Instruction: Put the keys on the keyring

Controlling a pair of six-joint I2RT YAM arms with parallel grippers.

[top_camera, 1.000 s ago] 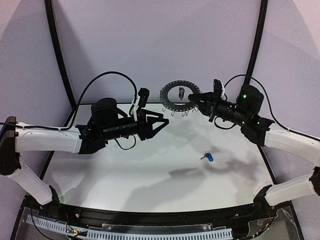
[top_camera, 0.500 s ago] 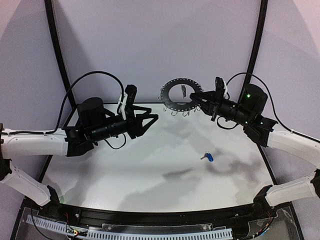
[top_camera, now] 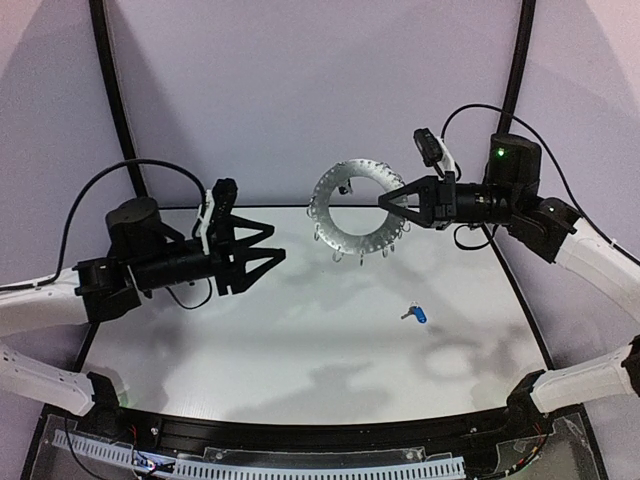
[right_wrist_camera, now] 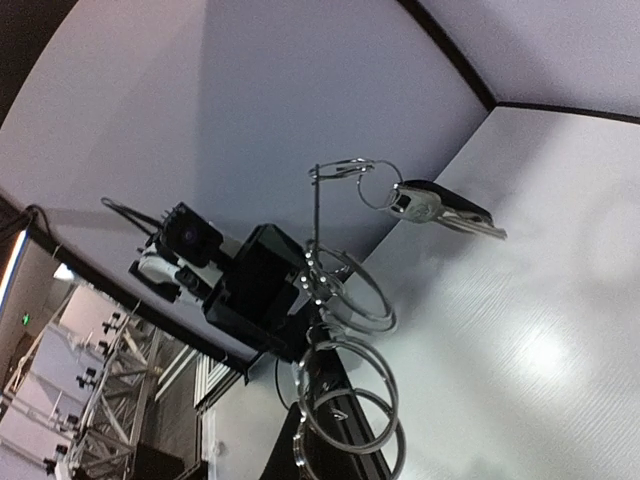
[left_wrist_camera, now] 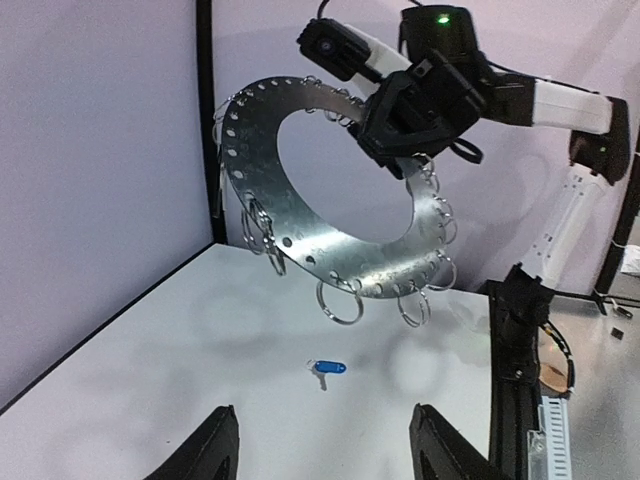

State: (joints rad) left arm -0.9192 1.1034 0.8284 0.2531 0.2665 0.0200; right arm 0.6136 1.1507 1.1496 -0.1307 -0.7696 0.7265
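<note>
Up in midair, the keyring (top_camera: pixel 325 225) is a flat silvery disc, big hole, dangling wire loops (left_wrist_camera: pixel 263 228), clamped at 3 o'clock by the right gripper (top_camera: pixel 388 206). The left gripper (top_camera: pixel 276 243) is spread wide; the blue-tagged key (top_camera: pixel 417 315) lies on the table (top_camera: pixel 250 330) at 5 o'clock.

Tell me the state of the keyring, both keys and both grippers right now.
keyring, held in the air, tilted up on edge.
black-tagged key, hanging on the keyring.
blue-tagged key, lying loose on the table.
right gripper, shut on the keyring's rim.
left gripper, open, empty, in the air.
</note>
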